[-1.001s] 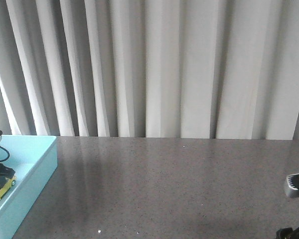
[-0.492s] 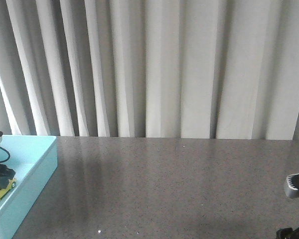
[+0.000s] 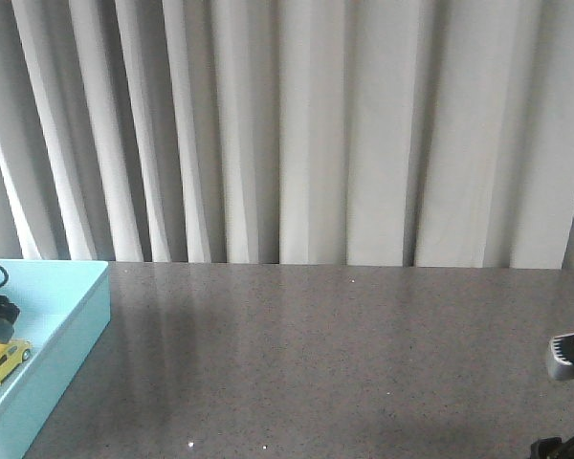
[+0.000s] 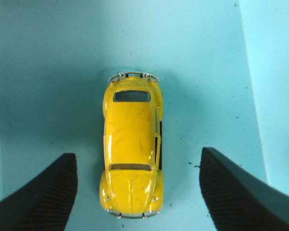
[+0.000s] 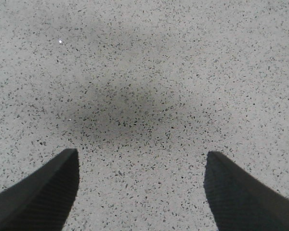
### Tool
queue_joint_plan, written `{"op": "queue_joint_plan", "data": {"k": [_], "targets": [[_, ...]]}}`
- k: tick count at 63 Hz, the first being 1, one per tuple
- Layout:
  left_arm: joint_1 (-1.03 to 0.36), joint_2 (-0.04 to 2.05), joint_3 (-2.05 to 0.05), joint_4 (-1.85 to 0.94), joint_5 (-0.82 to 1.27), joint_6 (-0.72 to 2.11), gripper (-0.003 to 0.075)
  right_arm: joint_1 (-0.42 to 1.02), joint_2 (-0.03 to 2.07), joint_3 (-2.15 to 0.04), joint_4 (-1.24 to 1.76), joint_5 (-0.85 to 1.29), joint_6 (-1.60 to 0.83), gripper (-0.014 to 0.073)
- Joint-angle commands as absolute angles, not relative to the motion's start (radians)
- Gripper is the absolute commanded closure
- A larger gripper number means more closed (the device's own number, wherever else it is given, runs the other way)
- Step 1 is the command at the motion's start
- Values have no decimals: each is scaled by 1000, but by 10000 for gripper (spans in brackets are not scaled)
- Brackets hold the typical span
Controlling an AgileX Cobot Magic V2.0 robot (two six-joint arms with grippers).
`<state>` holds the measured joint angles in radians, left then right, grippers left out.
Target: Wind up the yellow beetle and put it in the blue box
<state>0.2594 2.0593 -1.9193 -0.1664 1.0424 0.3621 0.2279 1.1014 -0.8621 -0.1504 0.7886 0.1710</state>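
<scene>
Yellow beetle [image 4: 132, 149] stands on its wheels on the floor of the blue box [image 3: 69, 320], near the box's front part at the far left of the table [image 3: 344, 363]. Directly above it hangs the left gripper [image 4: 137, 192], pointing down at a slant; its fingers [image 4: 41, 197] are spread wide, one on each side of the car and not touching it. In the front view only a dark piece of this arm shows at the picture's left edge. On the other side, the right gripper [image 5: 140, 192] hangs over the bare speckled table with its fingers [image 5: 243, 195] also spread and holding nothing.
</scene>
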Motion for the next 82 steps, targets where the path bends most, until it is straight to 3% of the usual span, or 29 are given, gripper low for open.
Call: {"op": "queue_joint_plan", "data": {"k": [1, 39, 58, 82], "targets": [[256, 1937, -1947, -195, 1034, 352, 199, 228, 1082, -886, -169, 747, 170, 67], [255, 1496, -1922, -319, 1251, 344, 199, 228, 1082, -886, -169, 750, 170, 67], [246, 1232, -1614, -370, 1219, 357, 199, 228, 1082, -886, -169, 750, 170, 67], [46, 880, -1120, -261, 1081, 359, 199, 228, 1082, -886, -169, 750, 170, 67]]}}
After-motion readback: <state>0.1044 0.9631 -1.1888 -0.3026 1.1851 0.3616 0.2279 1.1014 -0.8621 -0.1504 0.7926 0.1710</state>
